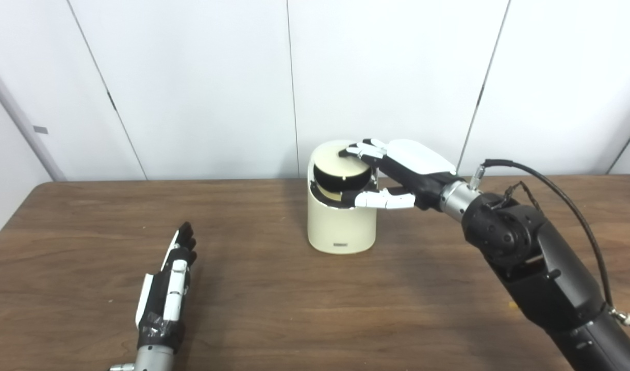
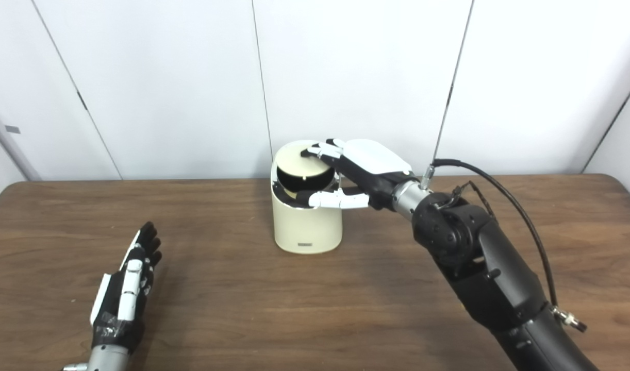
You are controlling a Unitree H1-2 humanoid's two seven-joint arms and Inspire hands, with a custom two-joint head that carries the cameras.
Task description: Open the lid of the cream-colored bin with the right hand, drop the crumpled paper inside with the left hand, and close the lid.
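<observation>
The cream-colored bin [image 1: 341,226] stands at the middle back of the wooden table [image 1: 274,309]. Its round lid [image 1: 331,158] is tilted up at the front, and a dark opening shows beneath it. My right hand [image 1: 397,172] reaches in from the right: its fingers [image 1: 364,150] lie over the lid's upper edge and its thumb [image 1: 382,199] sits at the bin's front rim, so the hand presses on the lid. My left hand [image 1: 170,283] is raised above the table at the front left, open and empty. No crumpled paper shows in either view.
A white panelled wall [image 1: 217,77] runs right behind the table's far edge. My right arm [image 1: 531,263] crosses the right side of the table, with a black cable [image 1: 567,201] looping above it.
</observation>
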